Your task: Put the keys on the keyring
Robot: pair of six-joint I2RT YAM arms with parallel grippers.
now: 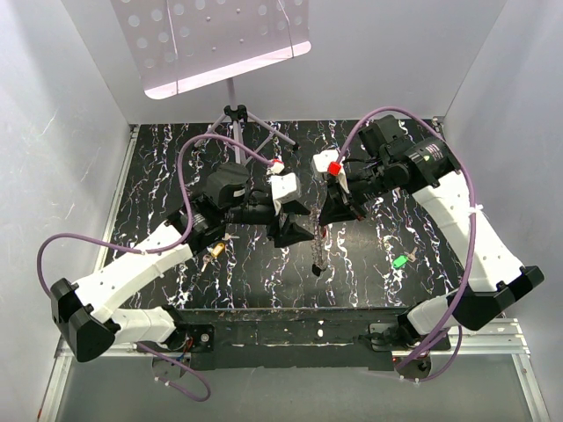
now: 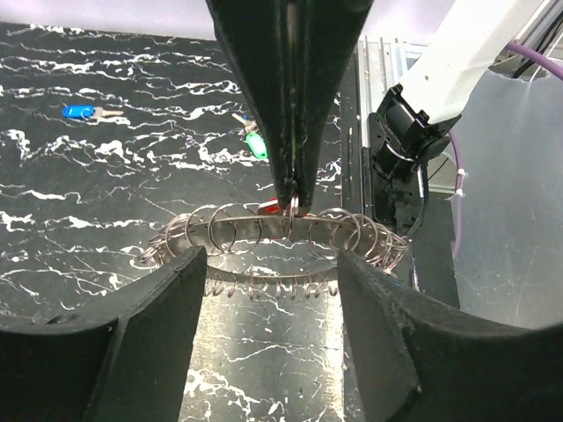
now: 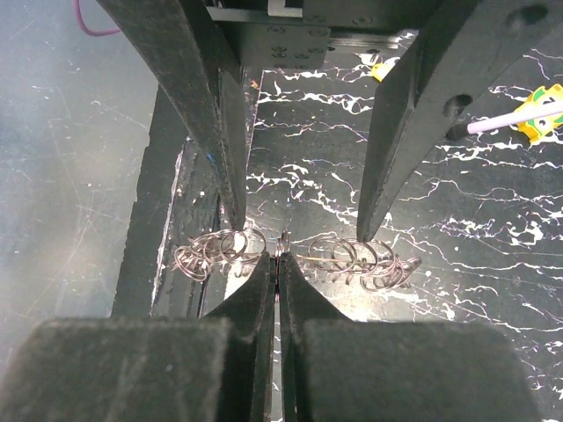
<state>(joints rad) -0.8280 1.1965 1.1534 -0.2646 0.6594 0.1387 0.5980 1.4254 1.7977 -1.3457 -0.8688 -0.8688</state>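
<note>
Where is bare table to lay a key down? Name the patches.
Bare: near strip between brass key and green key, below the ring chain; back left corner beside the tripod. Crowded: centre, where left pincer and right pincer meet at the chain.

right hand pinches the keyring mid-length; left hand stands spread wide astride it.

Black marbled table — green-headed key, blue-headed key lying on it, well apart
</note>
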